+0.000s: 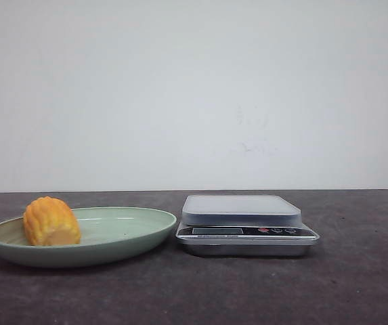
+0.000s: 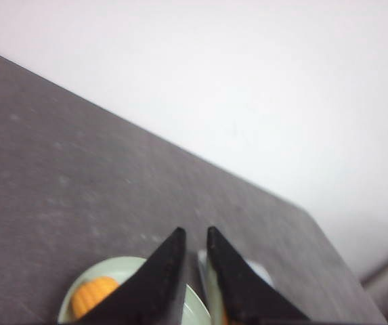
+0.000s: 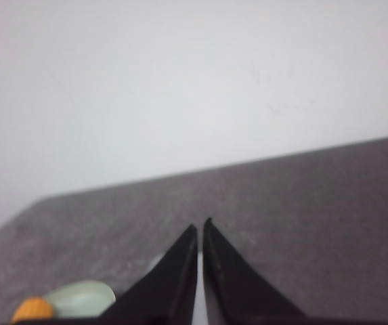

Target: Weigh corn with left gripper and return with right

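I see the corn lying in the green plate, below my left gripper; both grippers' fingers nearly together, holding nothing.

low front view facing wall, wrist views high, sharing plate

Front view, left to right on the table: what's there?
corn sitting at the left end of the green plate → digital scale, just right of the plate's rim. Neither gripper shows in this view.
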You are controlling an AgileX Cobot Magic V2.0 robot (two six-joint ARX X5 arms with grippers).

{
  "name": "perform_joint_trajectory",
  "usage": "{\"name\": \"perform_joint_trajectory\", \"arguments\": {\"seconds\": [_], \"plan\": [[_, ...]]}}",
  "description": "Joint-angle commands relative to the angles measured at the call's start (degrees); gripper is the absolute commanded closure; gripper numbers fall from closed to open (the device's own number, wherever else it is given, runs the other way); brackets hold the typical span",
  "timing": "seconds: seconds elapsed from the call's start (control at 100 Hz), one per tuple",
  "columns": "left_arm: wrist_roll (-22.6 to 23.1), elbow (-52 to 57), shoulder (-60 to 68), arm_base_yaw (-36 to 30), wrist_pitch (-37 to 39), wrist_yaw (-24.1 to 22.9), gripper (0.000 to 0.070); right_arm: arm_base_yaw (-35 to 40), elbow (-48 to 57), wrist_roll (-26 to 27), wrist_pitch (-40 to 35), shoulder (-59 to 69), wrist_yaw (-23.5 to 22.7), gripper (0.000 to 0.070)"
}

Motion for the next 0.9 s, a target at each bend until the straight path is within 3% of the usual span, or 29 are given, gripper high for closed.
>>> {"name": "perform_joint_trajectory", "arguments": {"seconds": [0.0,0.17,0.37,0.41,0.45,0.54,0.6,0.64,0.89], "plan": [[6.5,7.9,4.5,0.0,-3.8,1.3,0.0686,0.1,7.1,-5.7,-3.3,3.9,-0.1,0.0695],[12.6,23.2,14.4,0.0,-8.8,2.1,0.0687,0.1,22.4,-13.3,-12.9,14.2,0.0,0.0694],[12.9,30.7,19.5,0.0,-8.9,2.4,0.0654,0.1,28.1,-13.7,-14.3,20.0,-2.7,0.0681],[12.9,30.8,19.5,0.0,-8.9,3.2,0.06,0.1,28.1,-13.7,-14.4,20.2,-4.0,0.062],[12.9,30.8,19.5,0.0,-9.4,3.8,0.0521,0.1,28.1,-13.7,-14.9,20.3,-5.1,0.0506],[12.9,30.8,19.5,0.0,-12.1,4.8,0.0259,0.2,28.1,-13.7,-16.0,20.3,-6.0,0.0189],[12.9,30.8,19.5,0.0,-14.7,4.8,0.0126,0.2,28.1,-13.4,-16.3,20.3,-6.0,0.0062],[12.9,30.8,19.5,0.0,-16.5,4.7,0.0089,0.2,28.1,-13.2,-16.5,20.3,-6.0,0.0044],[14.6,30.6,20.3,-0.2,-26.0,3.9,0.0092,0.2,28.1,-11.6,-18.3,20.3,-8.0,0.0045]]}}
